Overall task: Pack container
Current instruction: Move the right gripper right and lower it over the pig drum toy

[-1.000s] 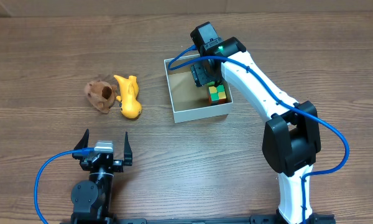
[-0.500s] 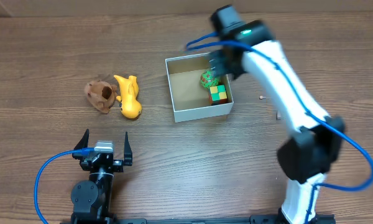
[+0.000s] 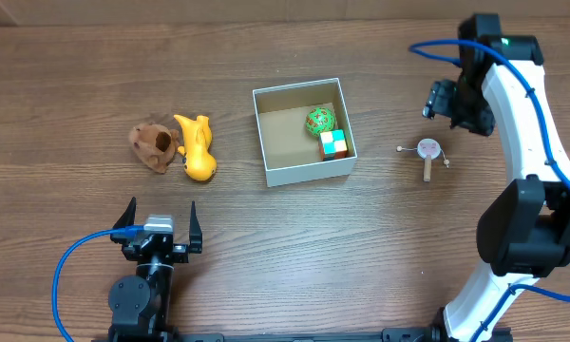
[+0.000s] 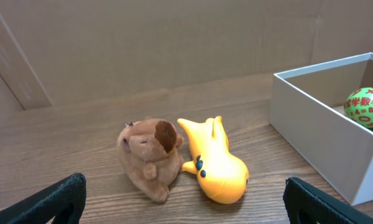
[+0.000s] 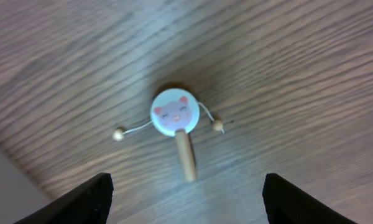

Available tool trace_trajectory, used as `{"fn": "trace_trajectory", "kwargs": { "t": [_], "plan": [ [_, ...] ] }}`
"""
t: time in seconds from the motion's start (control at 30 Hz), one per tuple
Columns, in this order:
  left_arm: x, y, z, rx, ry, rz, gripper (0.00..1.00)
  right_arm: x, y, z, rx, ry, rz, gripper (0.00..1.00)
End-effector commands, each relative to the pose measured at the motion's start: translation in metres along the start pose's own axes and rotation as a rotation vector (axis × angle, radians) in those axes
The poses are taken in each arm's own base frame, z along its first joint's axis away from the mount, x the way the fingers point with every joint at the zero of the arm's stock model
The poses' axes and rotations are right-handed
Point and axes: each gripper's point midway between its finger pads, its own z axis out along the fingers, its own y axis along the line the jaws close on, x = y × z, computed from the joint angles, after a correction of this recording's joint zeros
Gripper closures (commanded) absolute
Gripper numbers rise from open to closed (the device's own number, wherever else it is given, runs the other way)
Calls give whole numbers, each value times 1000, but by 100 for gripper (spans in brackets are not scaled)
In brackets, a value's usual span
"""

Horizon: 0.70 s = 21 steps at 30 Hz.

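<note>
Hovering over the right side of the table (image 3: 266, 256), I am holding my right gripper (image 3: 442, 100) with its fingers spread wide and nothing between them. In my right wrist view those fingers are showing as two dark tips at the lower corners, and a little rattle drum (image 5: 174, 115) is lying flat on the wood below. It has a round white face with a pink pig on it, a wooden handle, and a bead on a string at each side. From above, the drum (image 3: 427, 150) is lying to the right of the container (image 3: 309, 171), apart from it.

The container is sitting near the middle of the table. A green ball (image 3: 320, 121) is resting against its right wall, with a multicoloured cube (image 3: 333, 144) just beside it on the near side.

My left gripper (image 3: 161, 214) is waiting at the near left, fingers spread and holding nothing. Beyond it a brown plush animal (image 4: 150, 155) and a yellow toy (image 4: 214, 163) are lying side by side, touching, left of the container's white wall (image 4: 317, 143).
</note>
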Motion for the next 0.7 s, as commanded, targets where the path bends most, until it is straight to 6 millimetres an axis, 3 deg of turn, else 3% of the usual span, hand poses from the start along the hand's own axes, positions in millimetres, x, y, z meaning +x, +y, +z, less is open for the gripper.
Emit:
{"fn": "trace_trajectory", "kwargs": {
  "t": [0.0, 0.2, 0.67],
  "plan": [
    [1, 0, 0, 3, -3, 14, 0, 15, -4, 29, -31, 63, 16, 21],
    [1, 0, 0, 3, -3, 14, 0, 25, -3, 57, -32, 74, 15, 20],
    [1, 0, 0, 3, -3, 14, 0, 22, 0, 58, -48, 60, 16, 20]
  ]
}}
